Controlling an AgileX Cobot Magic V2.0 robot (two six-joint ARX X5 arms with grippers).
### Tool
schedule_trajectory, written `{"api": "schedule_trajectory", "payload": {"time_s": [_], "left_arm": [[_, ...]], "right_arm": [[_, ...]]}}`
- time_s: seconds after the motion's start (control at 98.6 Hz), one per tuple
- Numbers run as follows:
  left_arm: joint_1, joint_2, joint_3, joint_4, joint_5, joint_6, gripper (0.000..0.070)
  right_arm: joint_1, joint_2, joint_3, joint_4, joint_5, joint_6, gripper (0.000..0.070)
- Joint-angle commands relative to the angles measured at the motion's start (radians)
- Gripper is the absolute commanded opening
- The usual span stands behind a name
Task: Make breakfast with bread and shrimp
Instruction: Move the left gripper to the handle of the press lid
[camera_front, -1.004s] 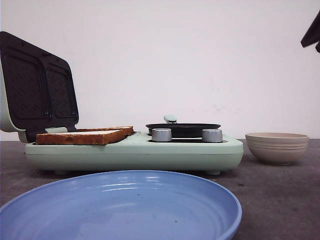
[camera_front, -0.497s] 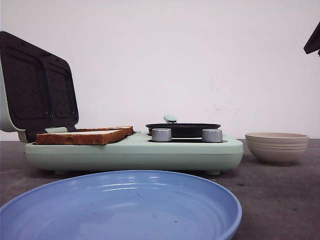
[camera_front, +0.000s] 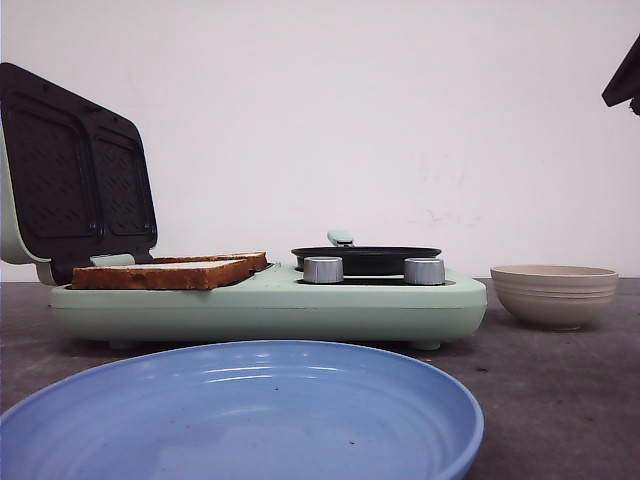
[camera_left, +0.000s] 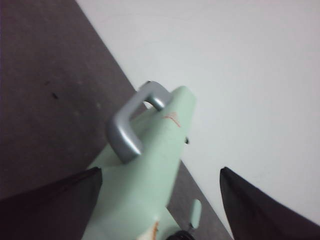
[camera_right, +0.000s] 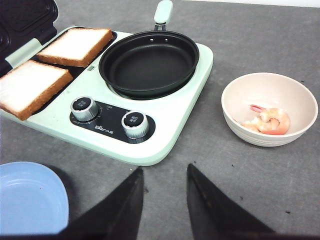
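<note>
Up high, the right gripper (camera_right: 162, 200) hung w/ its two dark fingers (camera_right: 122, 210) a little apart, nothing between them, above bare tabletop (camera_right: 280, 185) at the bottom centre of the right wrist view. In the front view only a dark corner of that arm showed at the upper right edge. The shrimp (camera_right: 270, 120) lay inside the beige bowl (camera_right: 270, 80), right of centre in that wrist frame; in the front view the bowl (camera_front: 554, 295) sat at the right, apart from the mint-green cooker (camera_front: 270, 305), & the shrimp couldn't be seen over its rim. Left of the bowl, the black pan (camera_right: 150, 62) sat on the cooker w/ its green handle toward the frame's top, two silver knobs (camera_right: 135, 124) just below it. The bread (camera_right: 75, 46), two slices side by side, lay on the dark plate at the frame's upper left; the nearer slice (camera_right: 30, 87) overhung the edge a bit. The blue plate (camera_right: 30, 200) sat at lower left, filling the bottom of the front view.

The left gripper (camera_left: 160, 200) was spread wide, fingers in the lower corners of its frame, w/ the cooker's raised lid (camera_left: 145, 190) & grey handle (camera_left: 127, 132) between them, not touched as far as could be seen.
</note>
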Motion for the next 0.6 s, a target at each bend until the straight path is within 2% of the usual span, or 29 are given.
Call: {"api": "schedule_trajectory", "payload": {"time_s": [0.0,0.081,0.172,0.294,0.446,0.588], "left_arm": [[0.010,0.030,0.006,0.011,0.002,-0.006,0.0434],[0.026,0.069,0.006,0.037,0.010,-0.005,0.0434],[0.042,0.116,0.006,0.119,0.058,-0.011,0.0434],[0.062,0.190,0.006,0.219,0.105,-0.071,0.0434],[0.083,0.279,0.006,0.246,0.175,-0.103,0.0434],[0.084,0.320,0.006,0.258,0.182,-0.102,0.0434]], "right_arm": [[0.004,0.004,0.003,0.006,-0.001,-0.011,0.0152],[0.004,0.004,0.003,0.006,-0.001,-0.011,0.0152],[0.004,0.004,0.003,0.006,-0.001,-0.010,0.0152],[0.004,0.004,0.003,0.006,-0.001,-0.004,0.0152],[0.004,0.004,0.003,0.005,0.000,0.019,0.0152],[0.004,0.004,0.003,0.005,-0.001,0.032,0.0152]]}}
